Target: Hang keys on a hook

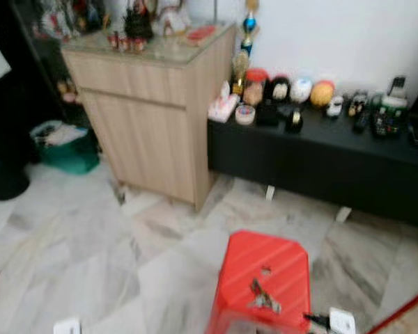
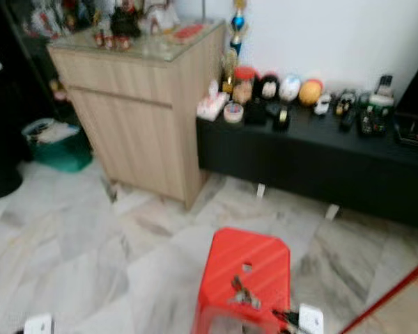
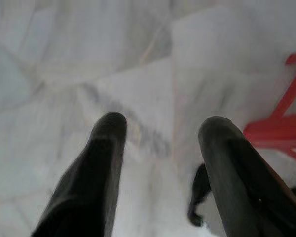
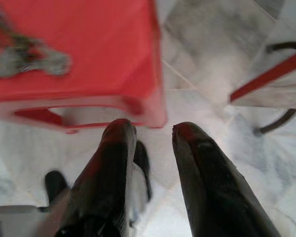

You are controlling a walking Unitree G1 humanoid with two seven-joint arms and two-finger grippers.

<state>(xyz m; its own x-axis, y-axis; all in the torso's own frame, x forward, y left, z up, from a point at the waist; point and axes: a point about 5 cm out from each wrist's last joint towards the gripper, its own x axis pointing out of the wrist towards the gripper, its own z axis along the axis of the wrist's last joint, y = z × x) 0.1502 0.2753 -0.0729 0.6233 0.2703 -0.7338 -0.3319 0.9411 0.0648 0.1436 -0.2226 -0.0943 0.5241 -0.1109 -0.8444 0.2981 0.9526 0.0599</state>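
Big picture first: pale marble floor with grey veining takes up most of the view, white wall behind. Everything's a bit blurry.

Next biggest is a light wood cabinet with a glass top, cluttered with small figurines and a red item I can't make out. Right beside it runs a long low black bench against the wall, lined with bits and bobs: round ornaments in red, white and orange, a couple of toy cars, a roll of tape, a tissue pack at the cabinet end, and a gold-and-blue trophy standing at the corner. No label or writing is sharp enough to read anywhere.

Off on the robot's left, near a dark shelf, sits a green basket with stuff in it.

Closer in, a red plastic stool stands on the floor, ribbed top with a small hole in the middle. The keys lie flat on its seat, toward the near edge: a small greyish metal bunch, with something reddish mixed in per the right wrist view, too smeared for detail.

The right gripper hangs just off the stool's edge, above the floor, fingers slightly parted with nothing between them. The left gripper hovers over bare floor with the stool's leg off to one side, fingers spread wide, empty too.
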